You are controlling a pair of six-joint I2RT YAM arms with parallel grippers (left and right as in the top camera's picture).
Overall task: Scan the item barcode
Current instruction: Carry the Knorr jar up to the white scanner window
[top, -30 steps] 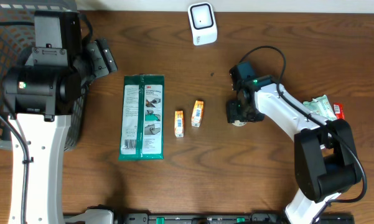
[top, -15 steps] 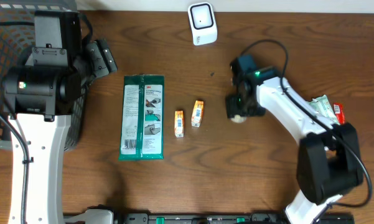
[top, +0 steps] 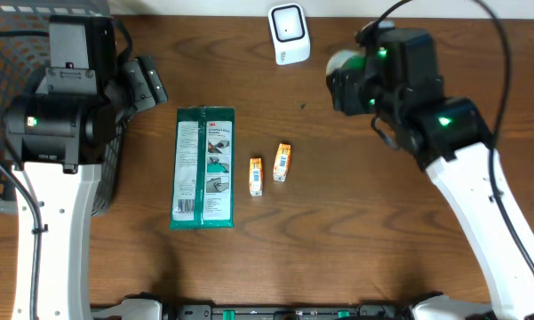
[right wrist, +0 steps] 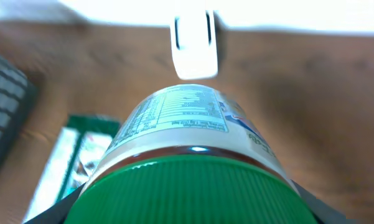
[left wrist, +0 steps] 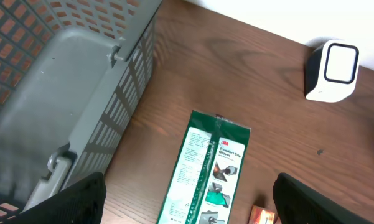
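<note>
My right gripper is shut on a bottle with a green ribbed lid and a white printed label. The bottle is held off the table, its far end pointing at the white scanner, which stands just beyond it in the right wrist view. Dark fingers flank the lid on both sides. My left gripper hangs open and holds nothing, above the wood beside the basket, with its fingertips wide apart.
A green-and-white flat packet lies left of centre, with two small orange boxes to its right. A grey mesh basket fills the far left. The scanner sits at the table's back edge.
My right arm has lifted the bottle off the table and carried it up and back toward the scanner. The left arm has not moved.
</note>
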